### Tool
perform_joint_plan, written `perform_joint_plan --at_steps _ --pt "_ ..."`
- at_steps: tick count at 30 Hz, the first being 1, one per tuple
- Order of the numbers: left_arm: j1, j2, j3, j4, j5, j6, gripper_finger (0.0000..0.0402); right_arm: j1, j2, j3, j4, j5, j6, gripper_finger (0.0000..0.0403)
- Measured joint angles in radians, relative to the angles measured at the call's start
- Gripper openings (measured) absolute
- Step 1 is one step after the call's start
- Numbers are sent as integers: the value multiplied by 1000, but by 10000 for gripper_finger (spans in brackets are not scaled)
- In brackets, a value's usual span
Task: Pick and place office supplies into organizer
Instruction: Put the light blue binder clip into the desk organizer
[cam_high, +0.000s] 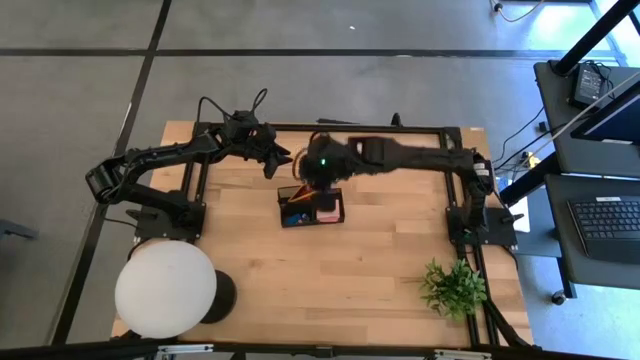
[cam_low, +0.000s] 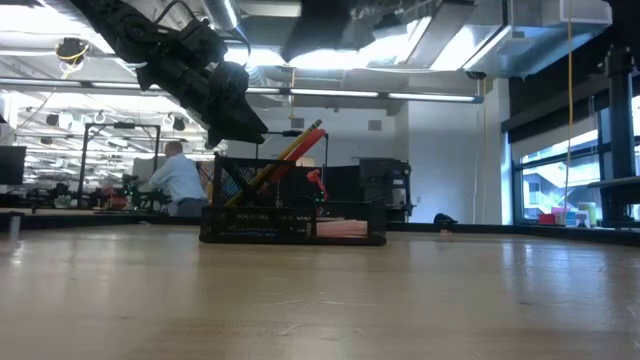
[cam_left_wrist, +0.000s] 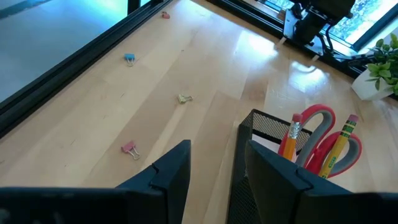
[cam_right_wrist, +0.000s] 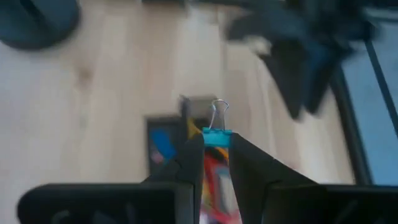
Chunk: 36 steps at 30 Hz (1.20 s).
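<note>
The black mesh organizer (cam_high: 311, 207) stands mid-table and holds red-handled scissors (cam_left_wrist: 323, 134), yellow pencils (cam_left_wrist: 339, 146) and a pink note block (cam_low: 342, 228). My right gripper (cam_right_wrist: 215, 148) hovers above the organizer (cam_right_wrist: 163, 146), shut on a small blue binder clip (cam_right_wrist: 216, 137). My left gripper (cam_left_wrist: 212, 167) is open, in the air just off the organizer's far-left corner (cam_left_wrist: 264, 124), touching nothing. Loose binder clips lie on the wood near the far edge: blue (cam_left_wrist: 129, 58), yellowish (cam_left_wrist: 184, 98), pink (cam_left_wrist: 129, 149) and red (cam_left_wrist: 165, 14). My right gripper pinches the blue binder clip by its blue body (cam_right_wrist: 217, 138) between the two fingertips (cam_right_wrist: 194, 152). Its silver wire handle (cam_right_wrist: 219, 111) sticks out past the fingertips. The fingers point down from above, and the clip is lifted clear over the organizer.
A large white round lamp (cam_high: 165, 288) stands at the near-left corner and a green plant (cam_high: 453, 287) at the near-right. A black frame rail (cam_high: 350, 128) runs along the far edge. A man is at a workbench in the room behind (cam_low: 180, 180).
</note>
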<state>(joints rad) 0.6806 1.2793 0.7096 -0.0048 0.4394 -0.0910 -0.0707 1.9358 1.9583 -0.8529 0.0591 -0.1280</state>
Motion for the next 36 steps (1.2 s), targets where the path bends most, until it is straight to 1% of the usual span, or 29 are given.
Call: perform_joint_plan --at_steps 2,6,8,12,16,19,23,27,31,36 --pt "0 0 0 0 0 0 147 39 1 -22 60 16 23 67" --pt "0 0 0 0 0 0 147 103 4 -98 174 144 49 67" --pt "0 0 0 0 0 0 147 124 3 -142 225 176 72 67" --pt "0 0 0 0 0 0 147 154 4 -278 382 179 117 67" --pt "0 0 0 0 0 0 147 168 4 -424 598 179 126 67" --pt "0 0 0 0 0 0 147 167 4 -518 699 182 140 67" --pt "0 0 0 0 0 0 147 164 4 -603 746 186 200 67" --pt "0 0 0 0 0 0 147 156 4 -675 812 186 207 67" --pt "0 0 0 0 0 0 147 149 4 -719 842 186 251 67" --pt "0 0 0 0 0 0 147 147 6 -743 886 186 252 67"
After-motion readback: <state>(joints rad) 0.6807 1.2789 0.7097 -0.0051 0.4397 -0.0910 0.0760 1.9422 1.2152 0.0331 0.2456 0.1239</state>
